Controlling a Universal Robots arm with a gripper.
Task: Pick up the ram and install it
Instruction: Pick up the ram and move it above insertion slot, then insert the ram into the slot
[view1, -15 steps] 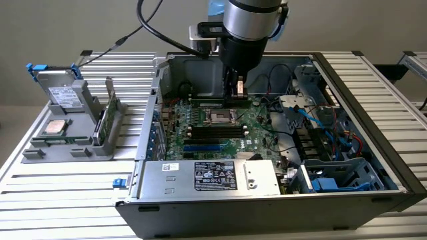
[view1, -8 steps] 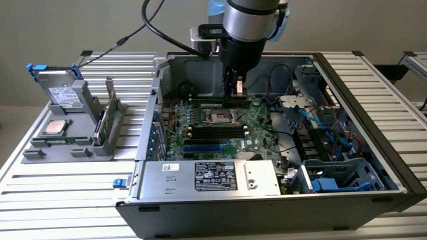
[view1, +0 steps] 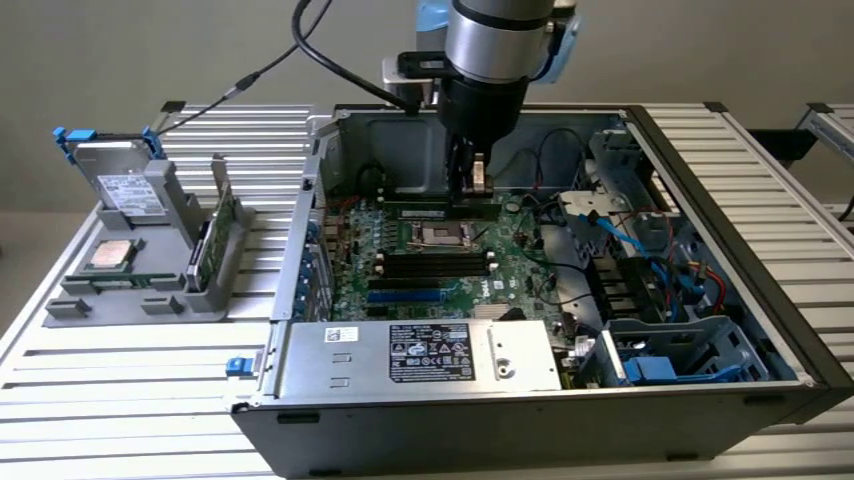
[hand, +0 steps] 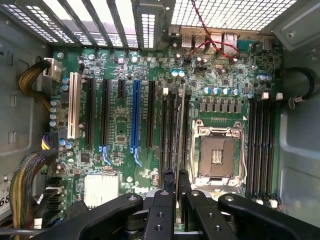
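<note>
My gripper (view1: 474, 190) hangs inside the open computer case, over the green motherboard (view1: 514, 275). It is shut on the ram (view1: 434, 209), a slim dark-green strip with a small white label, gripped near one end. In the wrist view the ram (hand: 179, 132) is seen edge-on between the fingertips (hand: 168, 176) of the gripper (hand: 175, 177). It runs along the black memory slots (hand: 166, 130) beside the open processor socket (hand: 216, 155). Whether its lower edge touches a slot I cannot tell.
A second bank of black slots (hand: 260, 145) lies on the socket's other side. Blue (hand: 135, 120) and white (hand: 76, 105) expansion slots sit further over. Outside the case, a grey holder (view1: 134, 290) carries a taller green card (view1: 214, 240) and a silver processor chip (view1: 114, 255). The power supply (view1: 427, 355) and cables (view1: 627, 240) crowd the case.
</note>
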